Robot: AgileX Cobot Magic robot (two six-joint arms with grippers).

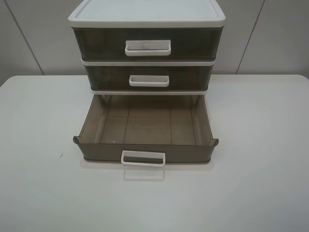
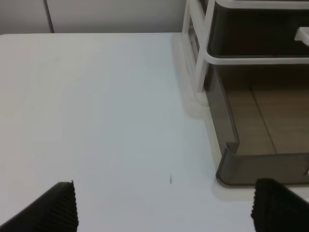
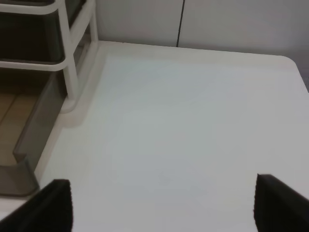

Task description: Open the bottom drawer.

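Note:
The bottom drawer point(image 1: 145, 151), a shallow olive-brown translucent tray with a small white loop handle point(image 1: 143, 158), stands pulled far out of the white-framed unit point(image 1: 145, 13) and is empty inside. Neither arm shows in the high view. In the left wrist view my left gripper point(image 2: 166, 208) is open and empty over the table, its black fingertips point(image 2: 60, 208) wide apart; the drawer's front left corner point(image 2: 251, 169) lies just beyond one of them. In the right wrist view my right gripper point(image 3: 166, 205) is open and empty, beside the drawer's right side wall point(image 3: 34, 130).
The middle drawer point(image 1: 147, 77) and the taller top drawer point(image 1: 147, 44) are shut above it. The unit stands at the back middle of a white table point(image 1: 43, 145), with a grey panel wall point(image 1: 270, 34) behind. A small dark speck point(image 2: 170, 179) marks the table.

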